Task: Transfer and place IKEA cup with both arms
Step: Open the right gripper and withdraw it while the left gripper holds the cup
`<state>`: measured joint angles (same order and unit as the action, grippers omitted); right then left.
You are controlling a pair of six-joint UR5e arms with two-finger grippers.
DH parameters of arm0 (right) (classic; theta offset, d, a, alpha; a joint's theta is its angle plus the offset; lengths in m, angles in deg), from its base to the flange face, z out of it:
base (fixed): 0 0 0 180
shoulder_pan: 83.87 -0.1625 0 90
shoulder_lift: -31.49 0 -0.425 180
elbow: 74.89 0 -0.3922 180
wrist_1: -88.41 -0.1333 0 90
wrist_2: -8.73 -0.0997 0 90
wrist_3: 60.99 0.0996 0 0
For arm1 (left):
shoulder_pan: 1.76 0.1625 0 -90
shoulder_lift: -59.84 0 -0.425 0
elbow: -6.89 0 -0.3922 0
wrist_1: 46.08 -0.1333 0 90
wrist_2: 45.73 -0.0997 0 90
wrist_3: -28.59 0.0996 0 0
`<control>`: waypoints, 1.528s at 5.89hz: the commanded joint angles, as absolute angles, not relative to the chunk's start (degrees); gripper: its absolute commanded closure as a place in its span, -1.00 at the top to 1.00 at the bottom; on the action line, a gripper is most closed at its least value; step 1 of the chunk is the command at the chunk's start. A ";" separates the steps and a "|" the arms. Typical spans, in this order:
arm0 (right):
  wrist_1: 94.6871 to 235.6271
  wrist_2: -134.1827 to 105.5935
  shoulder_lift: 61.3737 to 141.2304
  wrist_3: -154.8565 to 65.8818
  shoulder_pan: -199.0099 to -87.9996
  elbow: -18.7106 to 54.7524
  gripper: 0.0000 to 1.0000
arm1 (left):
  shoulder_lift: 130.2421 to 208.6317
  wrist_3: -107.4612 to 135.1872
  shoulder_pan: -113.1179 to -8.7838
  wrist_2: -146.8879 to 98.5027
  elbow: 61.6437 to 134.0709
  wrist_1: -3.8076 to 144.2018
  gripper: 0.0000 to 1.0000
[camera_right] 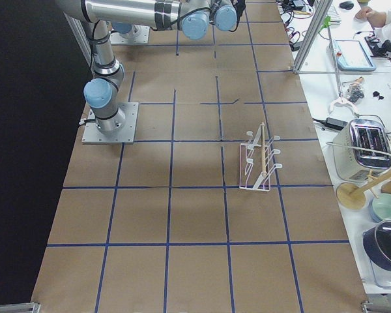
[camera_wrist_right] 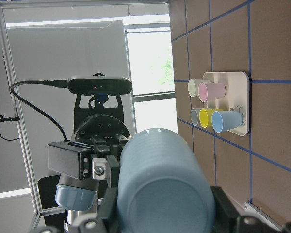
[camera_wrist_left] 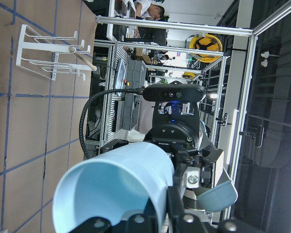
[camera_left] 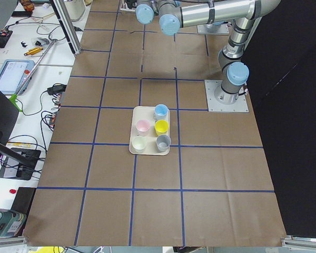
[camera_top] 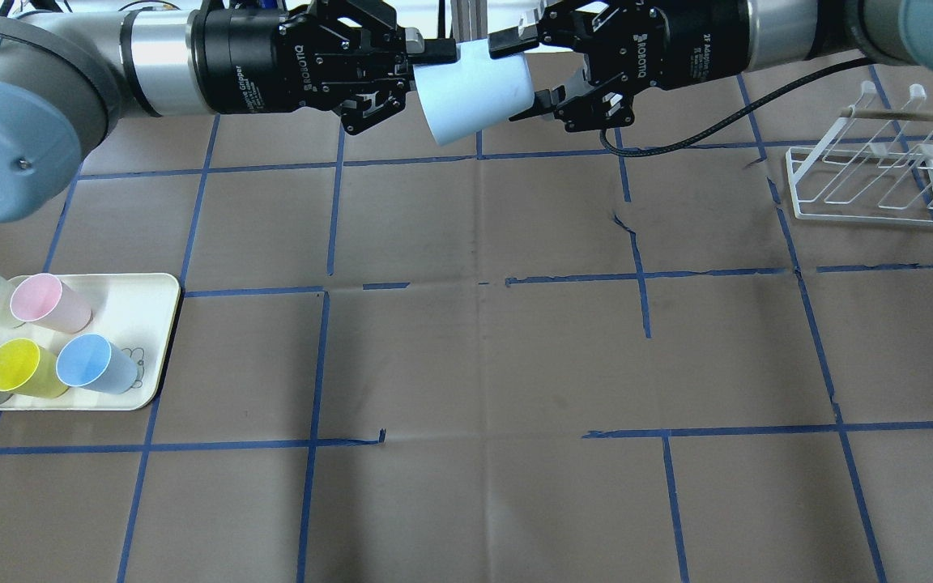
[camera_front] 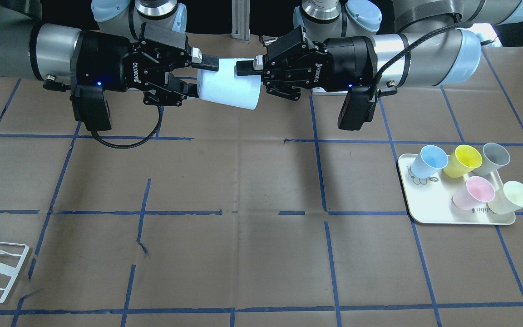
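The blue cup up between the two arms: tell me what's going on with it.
It is a mid-air hand-over. The IKEA cup lies sideways above the table, between the left gripper, whose fingers pinch its rim end, and the right gripper, whose fingers straddle its base. The right one has clamped. Five other cups stand on the tray, and the white rack stands on the robot's right side.

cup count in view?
6. One pale-blue cup in the air between the left tool and right tool; five on the tray: blue, yellow, grey, pink, pale green. None looks hidden.
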<state>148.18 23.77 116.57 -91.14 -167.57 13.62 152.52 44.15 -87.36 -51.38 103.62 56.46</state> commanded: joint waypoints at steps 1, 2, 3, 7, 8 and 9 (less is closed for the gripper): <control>148.18 23.76 116.57 -91.05 -167.63 13.62 -0.07 | 152.30 44.06 -87.36 -51.53 103.48 56.40 -0.96; 148.18 23.84 116.57 -91.05 -167.63 13.62 0.99 | 152.30 44.06 -87.36 -51.53 103.48 56.40 -0.96; 148.26 23.84 116.57 -91.05 -167.63 13.53 1.00 | 152.13 43.80 -87.27 -51.44 103.48 56.40 -0.96; 150.01 31.08 116.48 -90.34 -158.54 12.66 1.00 | 151.69 37.09 -86.31 -59.82 103.30 49.77 -0.96; 153.50 36.27 116.48 -90.26 -155.27 12.65 1.00 | 152.04 32.42 -86.39 -68.58 103.22 44.50 -0.95; 158.32 43.29 116.66 -89.91 -154.02 10.83 1.00 | 152.21 26.54 -86.65 -77.19 102.69 40.09 -0.95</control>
